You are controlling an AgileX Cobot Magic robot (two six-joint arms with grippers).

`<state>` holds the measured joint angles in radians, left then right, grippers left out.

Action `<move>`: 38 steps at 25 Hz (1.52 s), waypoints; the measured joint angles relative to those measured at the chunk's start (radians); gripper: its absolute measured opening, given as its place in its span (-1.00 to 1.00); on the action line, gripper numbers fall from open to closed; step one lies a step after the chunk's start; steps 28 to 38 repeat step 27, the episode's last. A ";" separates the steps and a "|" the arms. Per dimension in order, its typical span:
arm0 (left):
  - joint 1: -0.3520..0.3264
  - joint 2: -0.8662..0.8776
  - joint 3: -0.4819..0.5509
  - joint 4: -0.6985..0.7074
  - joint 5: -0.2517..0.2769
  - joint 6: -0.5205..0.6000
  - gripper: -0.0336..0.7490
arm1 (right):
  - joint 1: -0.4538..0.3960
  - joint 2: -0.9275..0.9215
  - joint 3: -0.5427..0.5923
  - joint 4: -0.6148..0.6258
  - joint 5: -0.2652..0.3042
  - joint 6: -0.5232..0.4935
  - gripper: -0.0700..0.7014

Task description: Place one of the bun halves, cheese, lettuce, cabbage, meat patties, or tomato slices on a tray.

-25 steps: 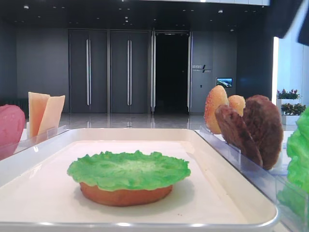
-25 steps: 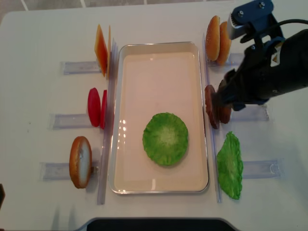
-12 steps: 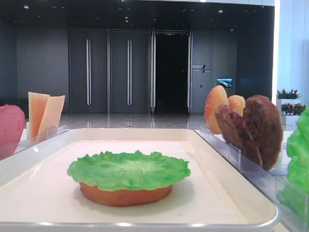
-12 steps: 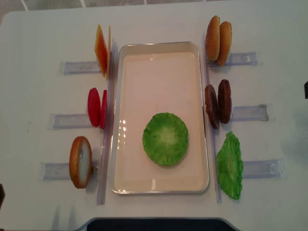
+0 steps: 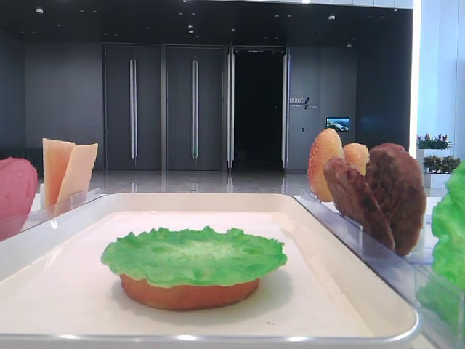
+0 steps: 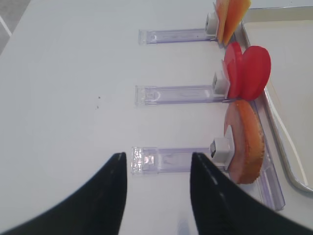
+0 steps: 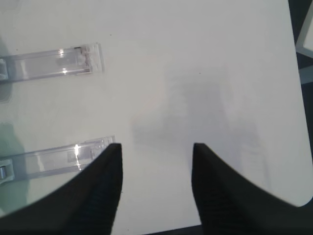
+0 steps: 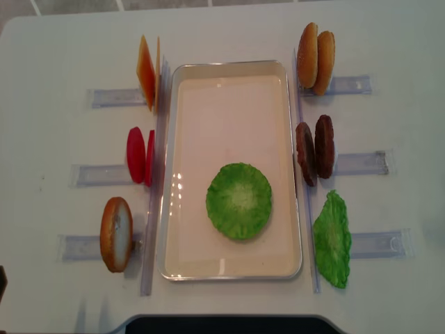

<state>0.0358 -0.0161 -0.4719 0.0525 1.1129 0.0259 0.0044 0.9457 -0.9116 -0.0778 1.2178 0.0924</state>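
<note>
A white tray (image 8: pixel 229 264) is set lengthwise at the middle of a white tabletop (image 8: pixel 55 49). On the tray, toward its near end, a frilly green lettuce leaf (image 8: pixel 239 201) is laid over a flat bun half (image 5: pixel 189 292) (the bun shows only in the low side view, as a golden rim beneath the leaf).

Along the tray's left side, items are stood on edge in clear plastic holders (image 8: pixel 101 174): cheese slices (image 8: pixel 147 72) toward the far left corner of the tabletop, tomato slices (image 8: pixel 139 155) by the middle of the left side, and another bun half (image 8: pixel 115 233) toward the near left corner.

Along the tray's right side, two domed buns (image 8: pixel 315 58) are stood toward the far right corner, two dark meat patties (image 8: pixel 314 152) by the middle, and a second green leaf (image 8: pixel 332 239) toward the near right corner.

No arm is seen in either overhead or side view. In the right wrist view, the right gripper (image 7: pixel 155 169) is held spread apart over bare tabletop near its right edge, with nothing between its fingers. In the left wrist view, the left gripper (image 6: pixel 157 178) is likewise spread and empty, over the tabletop beside the holder of the near-left bun half.
</note>
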 joint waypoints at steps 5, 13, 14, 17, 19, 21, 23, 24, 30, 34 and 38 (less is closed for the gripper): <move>0.000 0.000 0.000 0.000 0.000 0.000 -0.08 | 0.000 -0.274 0.155 0.018 0.007 -0.002 0.08; 0.000 0.000 0.000 0.000 0.000 0.000 -0.08 | 0.000 -0.753 0.358 0.022 -0.070 -0.003 0.08; 0.000 0.000 0.000 0.000 0.000 0.000 -0.08 | 0.000 -0.797 0.375 0.022 -0.074 -0.003 0.08; 0.000 0.000 0.000 0.000 0.000 0.000 -0.08 | 0.000 -0.928 0.405 0.025 -0.075 -0.008 0.07; 0.000 0.000 0.000 0.000 0.000 0.000 -0.08 | 0.000 -0.950 0.405 0.031 -0.077 -0.021 0.07; 0.000 0.000 0.000 0.000 0.000 0.000 -0.08 | 0.000 -0.953 0.409 0.034 -0.080 -0.030 0.06; 0.000 0.000 0.000 0.000 0.000 0.000 -0.08 | 0.000 -0.953 0.413 0.040 -0.080 -0.036 0.05; 0.000 0.000 0.000 0.000 0.000 0.000 -0.08 | 0.000 -0.953 0.413 0.047 -0.080 -0.038 0.04; 0.000 0.000 0.000 0.000 0.000 0.000 -0.08 | 0.000 -0.953 0.413 0.054 -0.080 -0.045 0.03; 0.000 0.000 0.000 0.000 0.000 0.000 -0.08 | 0.000 -0.953 0.413 0.054 -0.080 -0.045 0.03; 0.000 0.000 0.000 0.000 0.000 0.000 -0.08 | 0.000 -0.953 0.413 0.054 -0.080 -0.045 0.03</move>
